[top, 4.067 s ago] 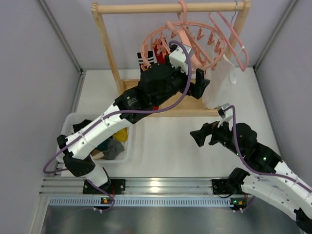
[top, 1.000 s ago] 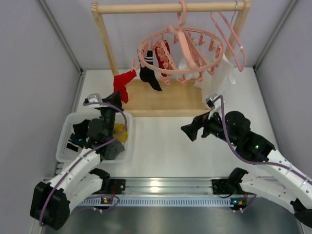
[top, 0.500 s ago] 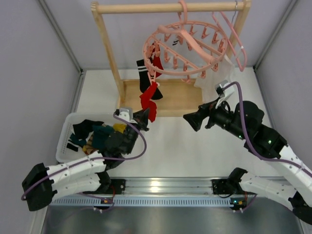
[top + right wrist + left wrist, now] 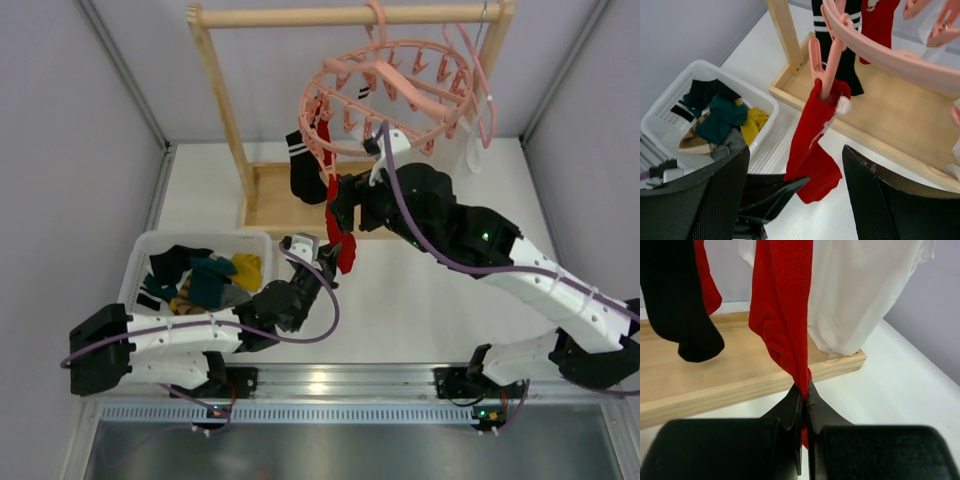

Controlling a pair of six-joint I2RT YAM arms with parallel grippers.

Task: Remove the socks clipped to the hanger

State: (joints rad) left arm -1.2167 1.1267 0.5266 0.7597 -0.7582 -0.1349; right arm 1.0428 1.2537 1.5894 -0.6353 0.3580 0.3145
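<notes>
The hanger point(image 4: 392, 88) is a salmon-pink ring hung from the wooden rail. One of its clips point(image 4: 822, 70) holds a red sock point(image 4: 815, 150) with a white mark by the cuff. My left gripper point(image 4: 804, 390) is shut on this red sock's point(image 4: 782, 310) lower end, also seen from above point(image 4: 343, 248). My right gripper point(image 4: 796, 150) is open, its fingers on either side of the red sock below the clip, not touching it. A black sock point(image 4: 303, 172) with white stripes and another red sock point(image 4: 880, 25) hang from the ring point(image 4: 875, 50).
A white basket point(image 4: 200, 236) with several socks sits front left. The wooden rack's post point(image 4: 225, 100) and base board point(image 4: 740, 375) stand behind. A white cloth bag point(image 4: 860, 295) and a plain pink hanger point(image 4: 485, 80) hang on the right.
My right arm has swung left to the red sock under the ring and its jaws have narrowed. My left gripper has moved right, still holding the sock. The ring has shifted right.
</notes>
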